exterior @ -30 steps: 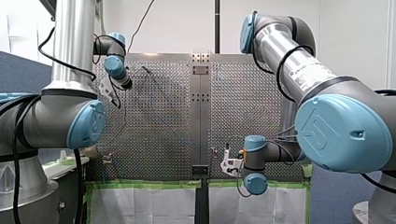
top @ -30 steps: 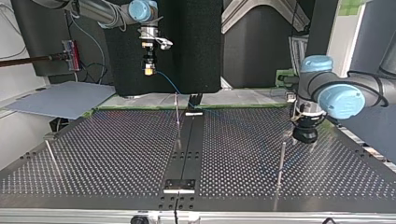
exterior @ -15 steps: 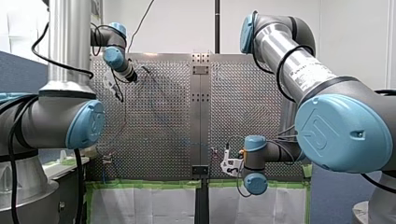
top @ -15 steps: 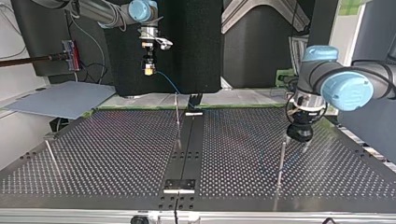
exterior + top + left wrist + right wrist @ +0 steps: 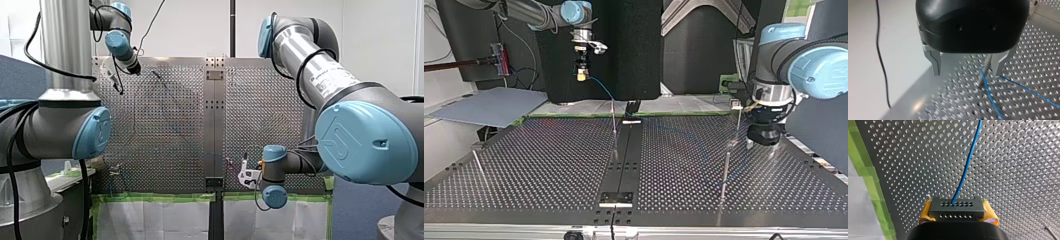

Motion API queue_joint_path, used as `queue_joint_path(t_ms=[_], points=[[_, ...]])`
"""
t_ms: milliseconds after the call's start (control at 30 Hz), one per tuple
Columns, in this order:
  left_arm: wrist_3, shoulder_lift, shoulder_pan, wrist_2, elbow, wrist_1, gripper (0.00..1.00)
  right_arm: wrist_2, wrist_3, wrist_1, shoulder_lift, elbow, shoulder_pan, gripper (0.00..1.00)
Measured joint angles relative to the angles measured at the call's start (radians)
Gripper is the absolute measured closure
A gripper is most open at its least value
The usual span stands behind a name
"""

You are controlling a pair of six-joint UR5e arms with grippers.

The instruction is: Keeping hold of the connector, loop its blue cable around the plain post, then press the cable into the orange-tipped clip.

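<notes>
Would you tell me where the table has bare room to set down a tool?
In the top view, the perforated plate between the post at its left and the centre post is bare. It is crowded at its right, where my left hand straddles a third post and the blue cable.

We record the connector [image 5: 957, 207] as black, with two rows of small round holes across its face; its cable [image 5: 965, 170] is blue. The right gripper [image 5: 958, 214] carries yellow pads [image 5: 990, 214]. The left gripper [image 5: 967, 73] has a glossy black body and bare silver fingers [image 5: 935, 62]. The tabletop [image 5: 1018, 165] is silver-grey, evenly perforated, and edged with green tape [image 5: 864, 160].
</notes>
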Motion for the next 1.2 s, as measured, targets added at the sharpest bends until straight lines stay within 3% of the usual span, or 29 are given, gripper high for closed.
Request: queue_joint_path(t_ms=[300, 567, 767, 1200], points=[[0.083, 0.084, -0.022, -0.018, 0.066, -0.084, 0.00, -0.002, 0.026, 0.029, 0.000, 0.000, -0.028, 1.00], [0.165, 0.147, -0.097, -0.081, 0.105, -0.165, 0.00, -0.004, 0.039, 0.042, 0.001, -0.001, -0.058, 1.00], [0.226, 0.126, -0.158, -0.139, 0.112, -0.196, 0.00, -0.014, 0.037, 0.039, 0.001, -0.002, -0.073, 1.00], [0.353, 0.009, -0.285, -0.266, 0.127, -0.181, 0.00, -0.018, 0.025, 0.052, 0.001, -0.002, -0.075, 1.00]])
